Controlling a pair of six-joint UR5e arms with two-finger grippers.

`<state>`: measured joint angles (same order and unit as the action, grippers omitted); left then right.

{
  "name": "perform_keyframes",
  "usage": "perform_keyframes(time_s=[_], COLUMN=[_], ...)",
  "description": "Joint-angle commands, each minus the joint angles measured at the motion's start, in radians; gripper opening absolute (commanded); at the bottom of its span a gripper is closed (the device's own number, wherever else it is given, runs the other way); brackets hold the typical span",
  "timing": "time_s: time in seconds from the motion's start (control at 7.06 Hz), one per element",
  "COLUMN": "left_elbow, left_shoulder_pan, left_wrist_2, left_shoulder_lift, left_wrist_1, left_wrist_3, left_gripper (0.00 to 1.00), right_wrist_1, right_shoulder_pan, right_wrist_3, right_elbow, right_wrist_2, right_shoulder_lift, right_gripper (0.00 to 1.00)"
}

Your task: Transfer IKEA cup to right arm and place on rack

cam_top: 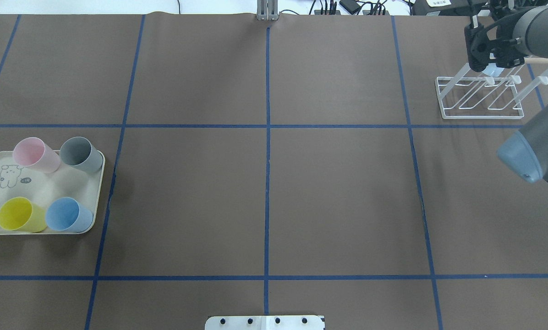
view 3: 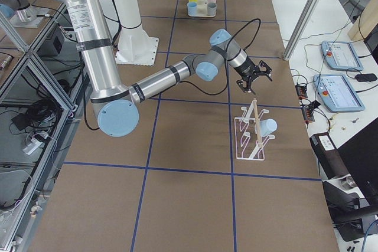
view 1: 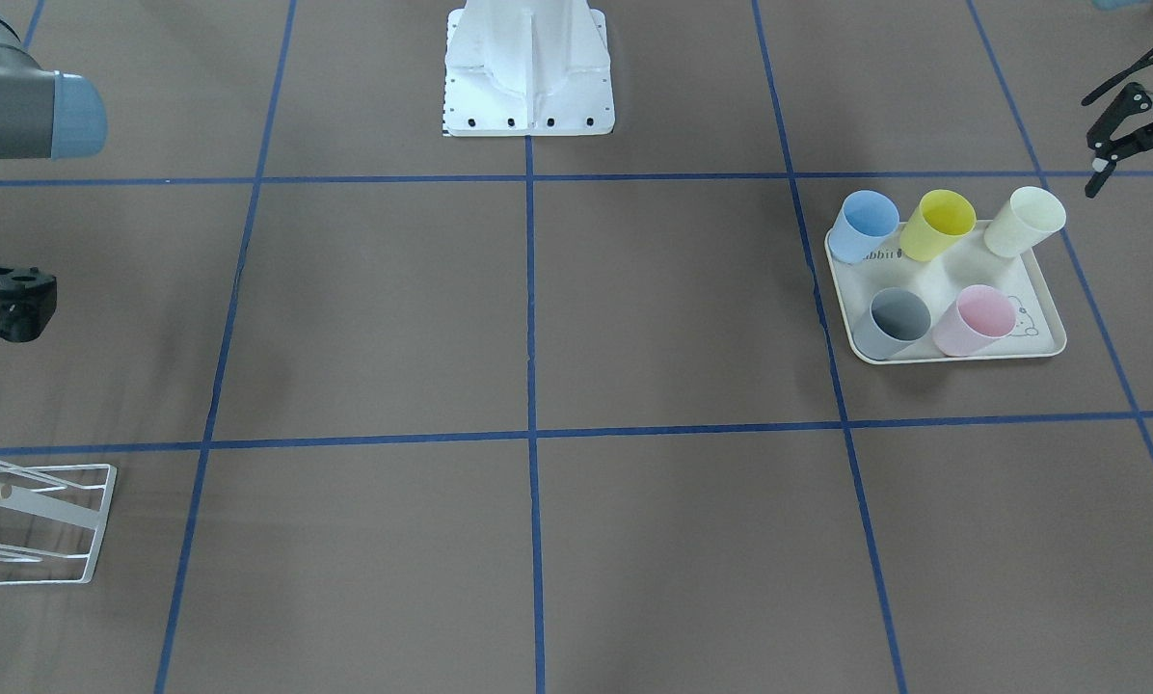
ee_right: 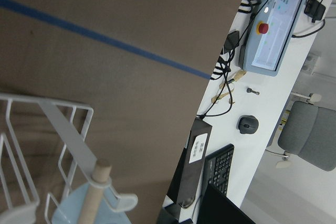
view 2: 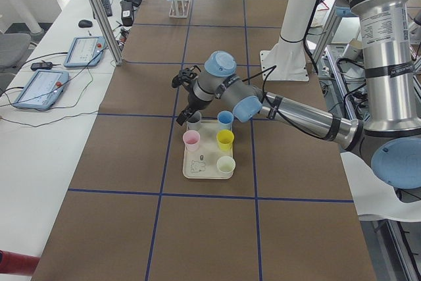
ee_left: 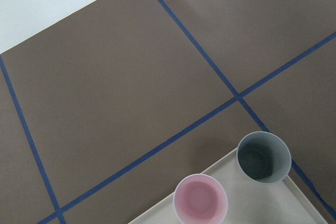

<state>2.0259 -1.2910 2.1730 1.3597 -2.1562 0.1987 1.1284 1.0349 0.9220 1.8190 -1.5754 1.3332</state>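
cup (view 3: 269, 127), pale blue, hung on a prong of the rack (view 3: 248, 140), tipped on its side, on the rack's side towards the desks

the table (view 1: 634, 318) was brown, marked into squares by blue tape

the right arm (view 3: 159, 84) stretched across the table towards the rack; the left arm (view 2: 302, 115) reached out over the tray end

the tray (view 1: 952, 359), cream with a small animal drawing, lay well apart from the rack, at the table's opposite end

the rack, white wire with a wooden dowel, stood near the table's edge by the desks

the right gripper (view 3: 255, 79) hung near the rack and apart from it, its fingers spread and holding nothing

the left gripper (view 1: 1095, 135) hovered over the table just beside the tray, fingers likewise spread wide and bare

five cups stood upright on the tray: a blue cup (view 1: 866, 224), a yellow cup (view 1: 936, 224) and a cream cup (view 1: 1025, 222) in one row, a grey cup (view 1: 893, 323) and a pink cup (view 1: 975, 320) in the other
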Motion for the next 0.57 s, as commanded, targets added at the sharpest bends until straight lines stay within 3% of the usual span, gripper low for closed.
perform_keyframes(time_s=[0.0,0.14,0.28,0.43], left_elbow=[-0.172,-0.253,-0.272,-0.273], left_shoulder_pan=[0.012,0.019,0.074,0.172], left_wrist_2=[-0.067,-0.068,-0.085,-0.172], left_shoulder_lift=[-0.01,-0.005,0.004,0.028], left_wrist_1=[-0.265,-0.389,-0.43,-0.432], left_wrist_3=[0.154,0.239,0.333,0.452], left_gripper=[1.0,1.0,1.0,1.0], right_wrist_1=[0.024,0.016,0.016,0.016], right_shoulder_pan=[-0.004,-0.028,-0.092,-0.14], right_wrist_3=[-0.461,-0.708,-0.906,-0.99], right_elbow=[0.13,0.17,0.207,0.213], right_wrist_2=[-0.22,-0.313,-0.333,-0.333], right_shoulder_lift=[0.027,0.027,0.024,0.014], right_gripper=[0.98,0.99,0.99,0.99])
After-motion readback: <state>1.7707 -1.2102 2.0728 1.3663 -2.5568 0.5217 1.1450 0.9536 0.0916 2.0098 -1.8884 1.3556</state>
